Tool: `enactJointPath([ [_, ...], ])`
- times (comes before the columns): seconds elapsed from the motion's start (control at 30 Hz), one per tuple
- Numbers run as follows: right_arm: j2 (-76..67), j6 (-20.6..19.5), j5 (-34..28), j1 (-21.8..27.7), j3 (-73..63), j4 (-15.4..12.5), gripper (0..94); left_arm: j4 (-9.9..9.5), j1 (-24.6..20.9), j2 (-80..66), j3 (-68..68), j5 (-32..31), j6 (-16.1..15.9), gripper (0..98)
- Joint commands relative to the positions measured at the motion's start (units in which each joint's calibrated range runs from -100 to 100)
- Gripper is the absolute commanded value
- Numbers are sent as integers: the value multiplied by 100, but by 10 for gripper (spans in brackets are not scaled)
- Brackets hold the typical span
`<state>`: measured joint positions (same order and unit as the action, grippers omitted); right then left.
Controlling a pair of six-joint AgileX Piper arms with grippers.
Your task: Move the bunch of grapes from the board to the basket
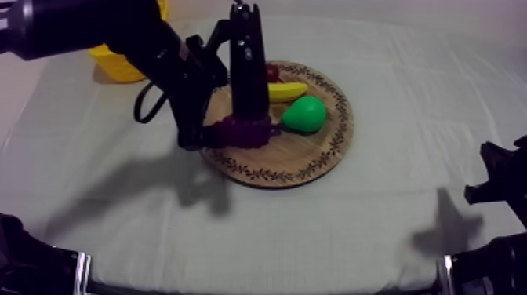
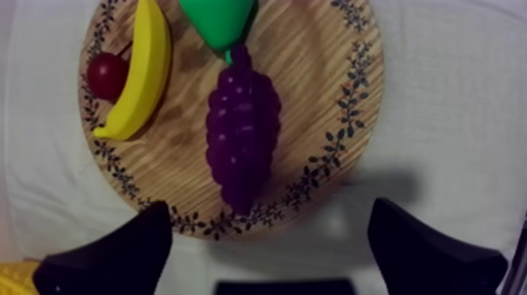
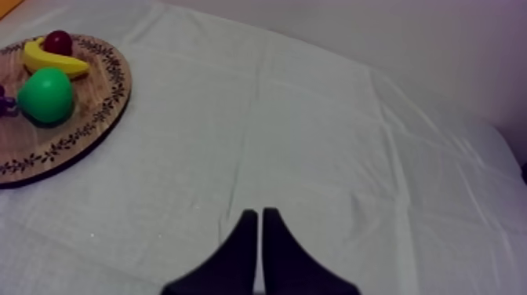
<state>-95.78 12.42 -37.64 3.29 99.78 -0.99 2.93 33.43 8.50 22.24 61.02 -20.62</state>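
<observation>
The purple bunch of grapes [image 2: 243, 137] lies flat on the round wooden board [image 2: 329, 71], its stem towards the green pear [image 2: 216, 20]. My left gripper [image 2: 270, 212] hangs open above the board's rim at the tip end of the bunch, one finger to either side and nothing between them. From above, the left arm reaches in from the upper left, its gripper [image 1: 202, 135] beside the grapes [image 1: 247, 129]. The yellow basket [image 1: 118, 63] stands behind that arm. My right gripper [image 3: 259, 235] is shut on nothing, well above the cloth.
A banana [image 1: 286, 90] and a small red fruit [image 1: 272, 72] share the board [image 1: 329, 149] with the pear [image 1: 304, 114]. The right arm [image 1: 494, 184] rests at the table's right edge. Bare cloth lies between it and the board.
</observation>
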Motion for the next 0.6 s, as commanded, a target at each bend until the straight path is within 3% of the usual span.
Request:
enactJointPath([
  [0.0,2,1,6,0,-1,-1,3,5,6,267,-97,-30,15,956],
  [0.57,2,1,6,0,-1,-1,3,-25,27,2203,-1418,-171,165,955],
])
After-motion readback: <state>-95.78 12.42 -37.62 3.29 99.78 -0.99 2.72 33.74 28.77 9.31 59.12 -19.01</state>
